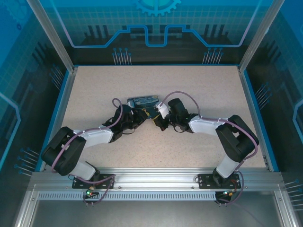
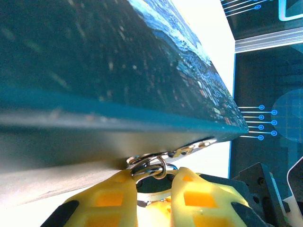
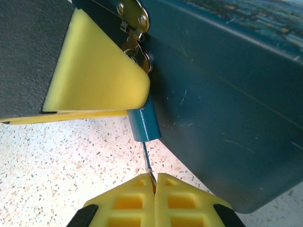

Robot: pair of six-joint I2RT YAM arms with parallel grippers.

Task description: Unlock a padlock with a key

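Key point(image 3: 147, 161), tip toward padlock point(image 3: 143, 124), within right pincer point(image 3: 155, 182) grip; padlock within left pincer point(image 2: 154, 178) grip

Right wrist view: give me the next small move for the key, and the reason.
Probably a gentle roll of the right gripper to turn the key: its thin shaft already runs from the shut jaws into the bottom of the padlock, which the left gripper steadies against the tin.

overhead looks down; wrist views hug tin point(image 3: 227, 94).
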